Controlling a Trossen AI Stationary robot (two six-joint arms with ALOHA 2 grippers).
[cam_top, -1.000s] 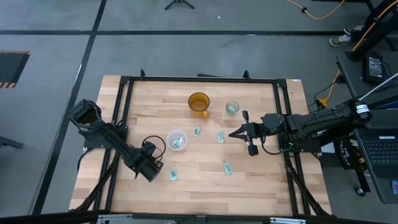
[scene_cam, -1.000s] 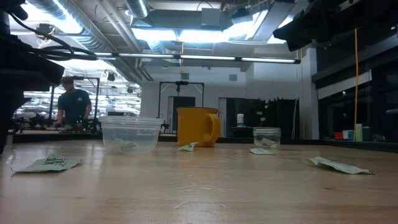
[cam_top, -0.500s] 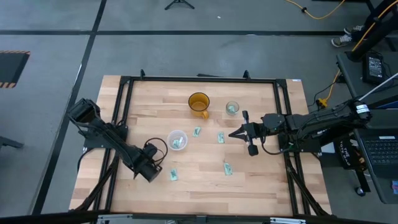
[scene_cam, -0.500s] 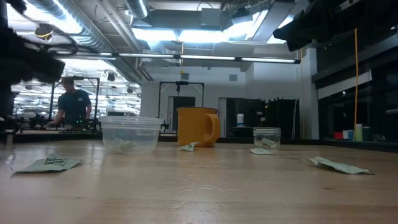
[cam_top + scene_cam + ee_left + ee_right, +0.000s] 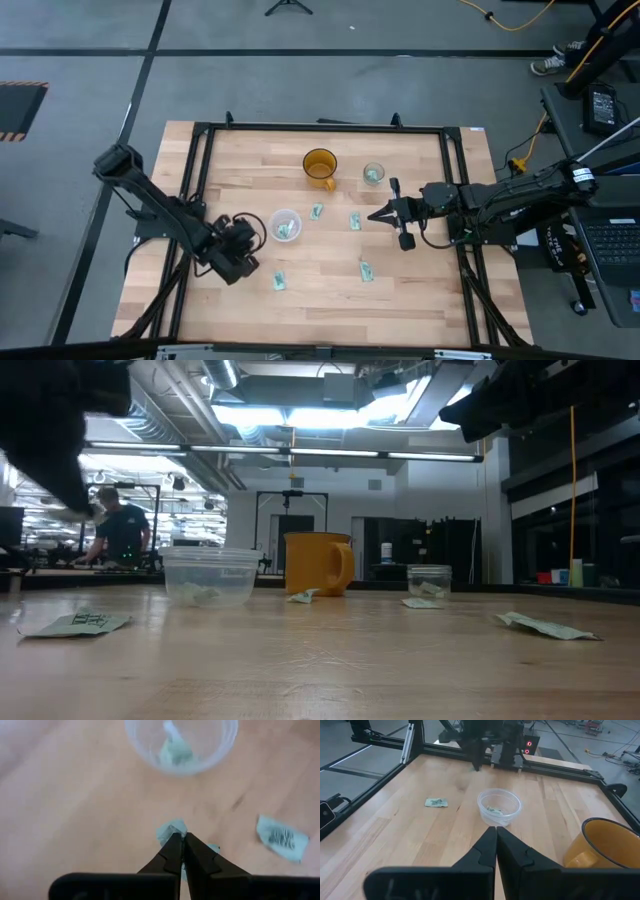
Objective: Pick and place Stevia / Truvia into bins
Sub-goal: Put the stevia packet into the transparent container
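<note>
Two arms reach inward over the counter point(image 5: 420, 290). Left tool point(image 5: 246, 250), fingers pressed together, hangs beside the wide cup point(image 5: 285, 225); right tool point(image 5: 376, 214), also pressed together, hovers near scattered packets point(image 5: 355, 221).

We've got even, soft light on the pale wooden table point(image 5: 320, 300) from above, shadows faint. At table height, bright ceiling strip lights point(image 5: 300, 415) glare and the dark left arm point(image 5: 50, 420) smears into a black blur. On the left wrist everything's soft and out of focus: the clear round cup point(image 5: 181, 742) and a pale green paper packet point(image 5: 282, 837) look smeared. Right wrist is crisp and bright.
</note>
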